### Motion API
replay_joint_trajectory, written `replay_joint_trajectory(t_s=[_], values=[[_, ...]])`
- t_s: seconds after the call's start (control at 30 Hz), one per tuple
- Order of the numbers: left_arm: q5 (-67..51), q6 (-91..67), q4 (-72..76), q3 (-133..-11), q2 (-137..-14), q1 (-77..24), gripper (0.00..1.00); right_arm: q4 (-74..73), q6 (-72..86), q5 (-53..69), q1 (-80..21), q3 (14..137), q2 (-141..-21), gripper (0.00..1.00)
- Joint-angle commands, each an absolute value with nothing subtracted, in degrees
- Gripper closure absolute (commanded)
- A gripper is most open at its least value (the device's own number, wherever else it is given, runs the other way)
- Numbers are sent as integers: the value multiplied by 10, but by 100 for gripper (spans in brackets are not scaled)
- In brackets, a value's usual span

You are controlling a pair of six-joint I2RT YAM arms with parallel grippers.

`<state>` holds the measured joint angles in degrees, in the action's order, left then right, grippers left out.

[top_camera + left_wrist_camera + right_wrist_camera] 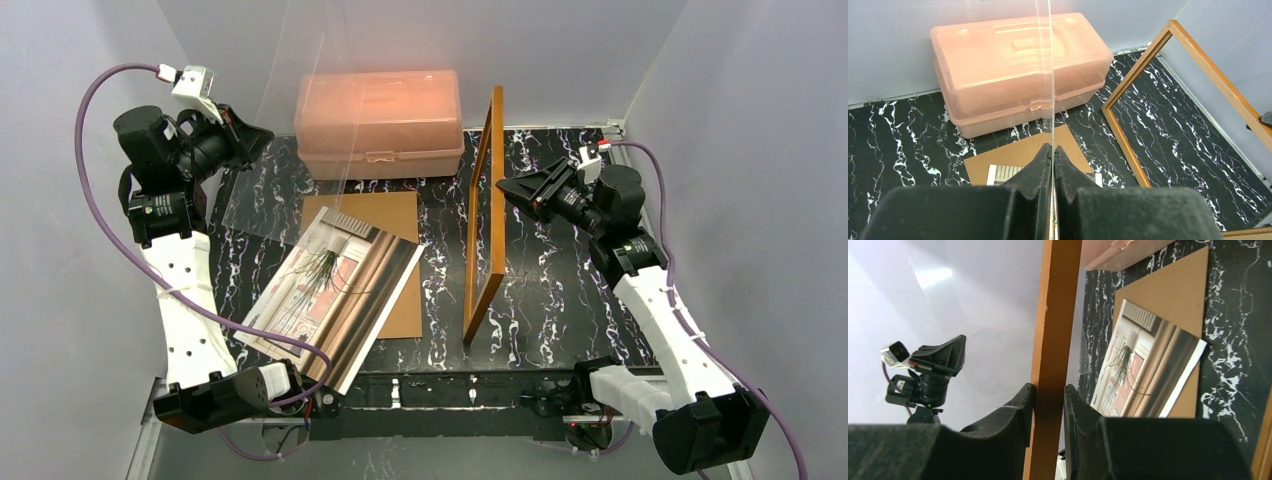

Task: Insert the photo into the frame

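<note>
The photo (pixel 330 285) lies face up, slightly curled, on the brown backing board (pixel 390 215) at the table's middle left. It also shows in the right wrist view (pixel 1138 370), and a corner shows in the left wrist view (pixel 1005 172). The frame (pixel 477 250) stands on edge right of it, empty. My right gripper (pixel 505 187) is partly open around the frame's upper bar (pixel 1055 315), fingers on both sides (pixel 1049 387). My left gripper (pixel 262 140) is shut (pixel 1053 147) on the clear sheet (pixel 1050 75) and holds it upright above the table's back left.
A pink translucent box (pixel 380 115) stands at the back, between the two grippers, also in the left wrist view (pixel 1018 65). The clear sheet (pixel 290 130) hangs in front of its left part. Grey walls close the table on three sides.
</note>
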<state>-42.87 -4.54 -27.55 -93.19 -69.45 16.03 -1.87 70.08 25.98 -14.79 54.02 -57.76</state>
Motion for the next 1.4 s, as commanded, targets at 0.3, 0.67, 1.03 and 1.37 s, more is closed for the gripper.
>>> replay_joint_trajectory(t_s=[0.3, 0.67, 1.03, 1.37], values=[[-461, -69, -235, -935, -686, 163, 100, -220, 578, 222, -114, 566, -555, 33], [-480, -88, -221, -924, -689, 163, 100, -223, 613, 229, -90, 591, -531, 26], [-491, -94, -219, -920, -689, 163, 100, -183, 664, 248, -78, 609, -521, 24], [-501, -107, -211, -924, -694, 163, 100, -228, 643, 238, -75, 638, -527, 26]])
